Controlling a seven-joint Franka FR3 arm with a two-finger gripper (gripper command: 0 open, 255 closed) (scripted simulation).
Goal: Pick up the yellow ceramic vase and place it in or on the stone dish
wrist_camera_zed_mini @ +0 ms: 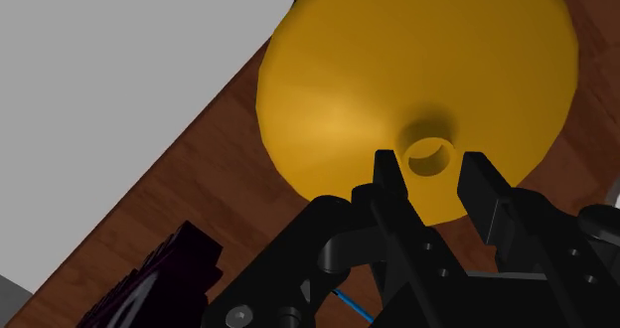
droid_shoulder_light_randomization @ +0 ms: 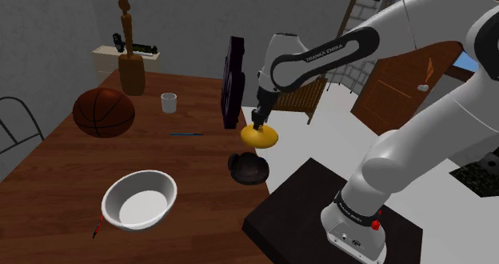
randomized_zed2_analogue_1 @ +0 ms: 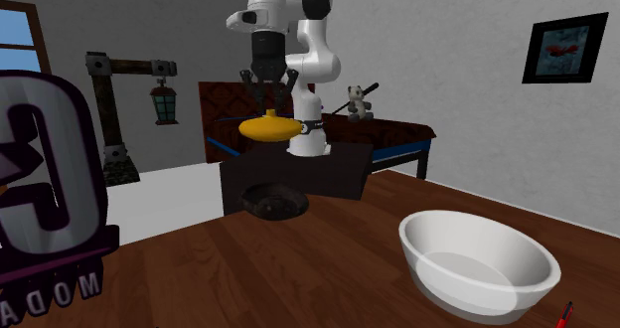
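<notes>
A squat yellow vase (droid_shoulder_light_randomization: pixel 259 137) with a short narrow neck hangs in the air above the table's edge. My gripper (droid_shoulder_light_randomization: pixel 257 120) is shut on its neck from above. In the wrist view the two fingers (wrist_camera_zed_mini: pixel 392 182) clasp the neck of the vase (wrist_camera_zed_mini: pixel 397 68) between them. Almost straight below the vase, a dark stone dish (droid_shoulder_light_randomization: pixel 249 168) sits on the wooden table near the edge that faces the stand. The second exterior view shows the vase (randomized_zed2_analogue_1: pixel 270 127) under the gripper (randomized_zed2_analogue_1: pixel 268 105), a short way above the dish (randomized_zed2_analogue_1: pixel 275 201).
A white bowl (droid_shoulder_light_randomization: pixel 140 200) stands toward the shoulder view's lower left. Further back are a basketball (droid_shoulder_light_randomization: pixel 104 112), a white cup (droid_shoulder_light_randomization: pixel 168 102), a blue pen (droid_shoulder_light_randomization: pixel 185 133) and a tall dark lettered sign (droid_shoulder_light_randomization: pixel 233 82). The black stand (droid_shoulder_light_randomization: pixel 320 214) adjoins the table.
</notes>
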